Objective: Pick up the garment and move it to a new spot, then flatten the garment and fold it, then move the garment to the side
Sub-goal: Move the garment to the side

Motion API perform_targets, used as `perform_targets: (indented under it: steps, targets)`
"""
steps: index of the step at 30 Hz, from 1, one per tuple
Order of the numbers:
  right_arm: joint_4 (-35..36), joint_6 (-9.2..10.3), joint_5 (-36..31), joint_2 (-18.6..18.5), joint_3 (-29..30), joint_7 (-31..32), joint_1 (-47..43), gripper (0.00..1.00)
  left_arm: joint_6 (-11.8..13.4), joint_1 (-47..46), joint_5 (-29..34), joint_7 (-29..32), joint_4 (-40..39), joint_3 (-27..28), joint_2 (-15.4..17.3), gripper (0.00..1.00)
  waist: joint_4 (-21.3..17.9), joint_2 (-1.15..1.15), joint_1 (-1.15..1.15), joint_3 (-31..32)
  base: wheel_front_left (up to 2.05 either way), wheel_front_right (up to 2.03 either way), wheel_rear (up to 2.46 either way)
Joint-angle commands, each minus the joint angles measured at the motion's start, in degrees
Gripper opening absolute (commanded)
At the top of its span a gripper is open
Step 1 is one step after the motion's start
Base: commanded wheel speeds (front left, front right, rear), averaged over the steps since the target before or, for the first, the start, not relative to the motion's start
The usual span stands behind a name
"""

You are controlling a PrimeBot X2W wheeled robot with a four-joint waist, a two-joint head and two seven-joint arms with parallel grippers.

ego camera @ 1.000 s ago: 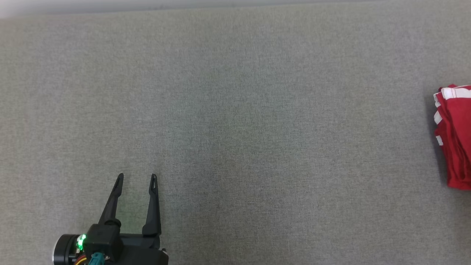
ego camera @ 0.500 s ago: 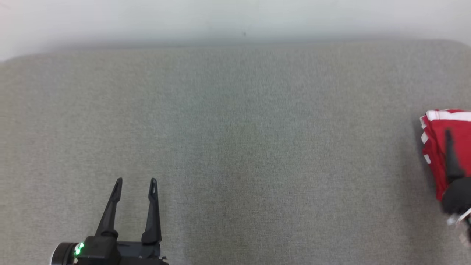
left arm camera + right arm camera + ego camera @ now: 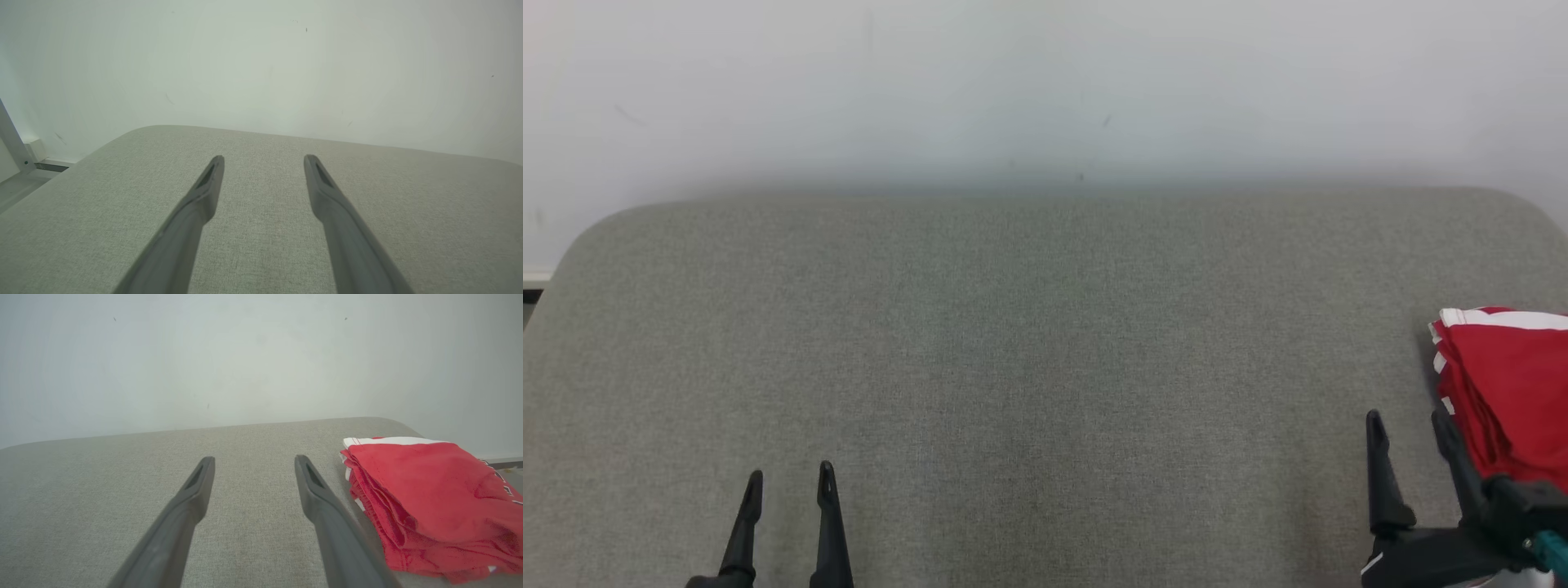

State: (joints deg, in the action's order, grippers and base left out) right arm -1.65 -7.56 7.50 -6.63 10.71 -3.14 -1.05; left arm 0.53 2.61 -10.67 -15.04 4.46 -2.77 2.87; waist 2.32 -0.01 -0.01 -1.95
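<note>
The red garment (image 3: 1507,384), folded into a compact stack with white trim along its far and left edges, lies flat at the right-hand end of the grey fabric-covered surface (image 3: 1045,343), near that surface's rounded far-right corner. In the head view, the frame's right edge cuts off part of the garment. The right gripper (image 3: 1408,416) is positioned in the air to the left of the garment, with its two dark fingers spread wide apart and nothing held between them. Its outer finger is held higher than the folded layers and does not touch them. The left gripper (image 3: 791,472) is well apart from the garment, at the lower left over bare fabric, its fingers likewise spread and holding nothing. A plain pale wall (image 3: 1045,82) rises behind the far edge of the surface.
</note>
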Motion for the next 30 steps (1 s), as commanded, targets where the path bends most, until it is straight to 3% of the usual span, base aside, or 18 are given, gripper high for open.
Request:
perform_targets:
  steps: [1,15,30]
  targets:
    - [-0.41,0.15,0.28,0.51,-0.27,-0.58,-0.81,1.0,0.16,1.01,-0.16,-0.15,0.26,0.06,0.01,1.0,-0.1,0.01,0.01,1.38,0.0,0.0,0.0]
    - [-8.31,0.15,-0.45,3.29,-5.13,-5.28,-1.69,1.0,0.76,2.25,-0.21,-0.15,4.73,2.36,0.04,1.0,-2.41,0.01,0.01,3.63,0.0,0.0,0.0]
    - [-10.03,0.15,-0.58,3.78,-5.89,-5.91,-1.58,1.0,0.75,2.71,-1.4,-0.15,5.52,2.56,0.03,1.0,-2.7,0.01,0.01,4.07,0.0,0.0,0.0]
